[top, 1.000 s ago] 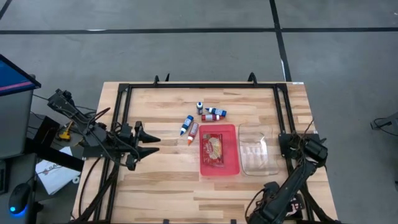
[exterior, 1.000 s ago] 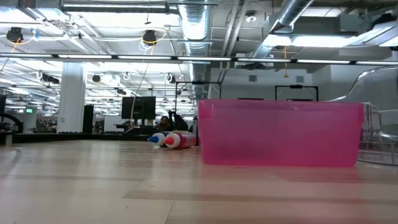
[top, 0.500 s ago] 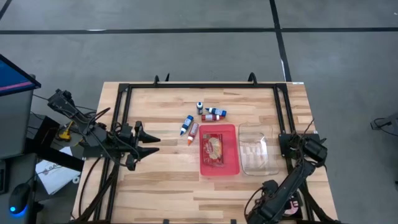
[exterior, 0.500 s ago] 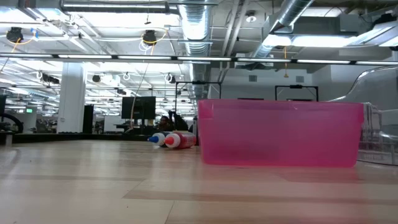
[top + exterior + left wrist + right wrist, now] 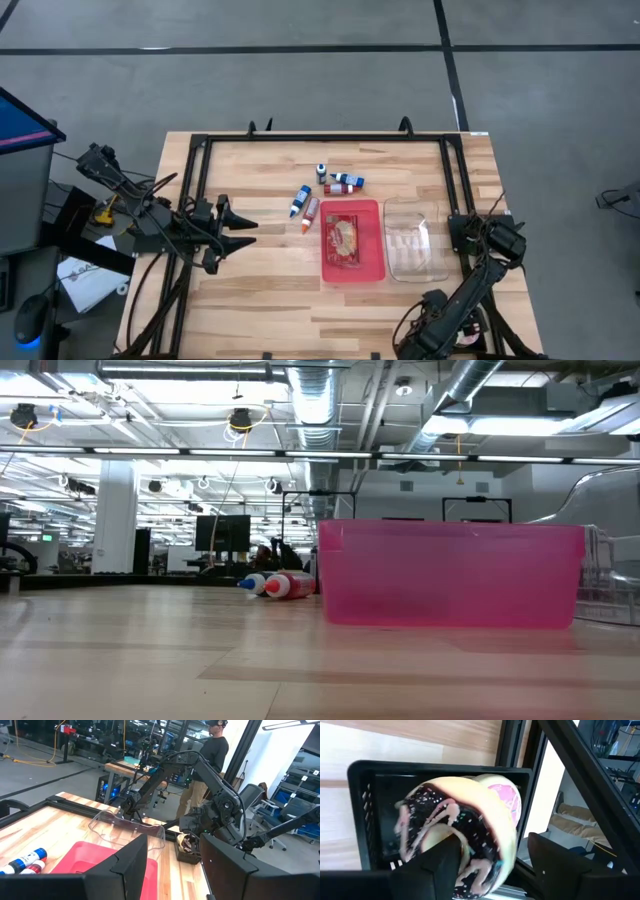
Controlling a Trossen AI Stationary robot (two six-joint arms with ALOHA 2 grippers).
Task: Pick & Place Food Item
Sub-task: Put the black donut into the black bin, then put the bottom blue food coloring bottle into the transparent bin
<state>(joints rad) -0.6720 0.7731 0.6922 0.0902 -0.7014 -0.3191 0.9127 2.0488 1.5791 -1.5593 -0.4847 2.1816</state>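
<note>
The right gripper (image 5: pixel 490 865), at the bench's (image 5: pixel 260 290) near right corner, stands wide around doughnuts (image 5: pixel 465 827) in a black crate (image 5: pixel 365 810); the left gripper (image 5: pixel 248 233) waits wide at the left

The bin (image 5: pixel 352 243) sits mid-table (image 5: pixel 260 300), with the clear tray (image 5: pixel 414 240) just to its right. The bottles (image 5: pixel 323 190) lie behind the bin and to its left. A doughnut (image 5: pixel 470 837) sits in a crate (image 5: pixel 370 810) at the table's near right edge.
</note>
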